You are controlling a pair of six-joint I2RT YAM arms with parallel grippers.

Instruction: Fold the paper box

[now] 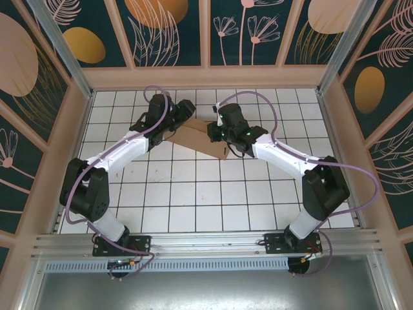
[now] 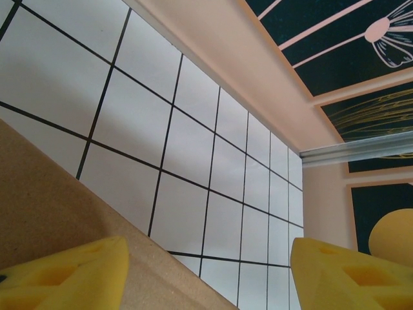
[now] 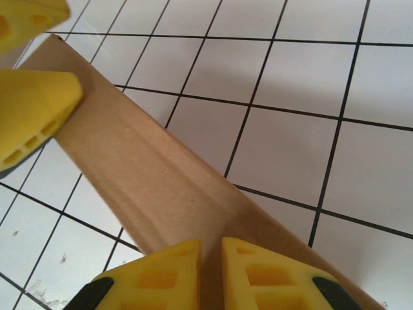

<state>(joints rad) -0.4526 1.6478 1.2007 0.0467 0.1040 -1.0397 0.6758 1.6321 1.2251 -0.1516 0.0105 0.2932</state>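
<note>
Brown cardboard paper box [image 1: 197, 139] stands far-centre on the white tiled table [image 1: 193, 194]. Right gripper [image 3: 211, 274] clamps its edge; left gripper [image 2: 206, 261] stands apart at the other end. A shallow pinch may slip under folding load.

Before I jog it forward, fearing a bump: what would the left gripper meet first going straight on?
Likely the white tiled tabletop, just past the brown cardboard paper box by one finger of the open left gripper; depth is unclear.
</note>
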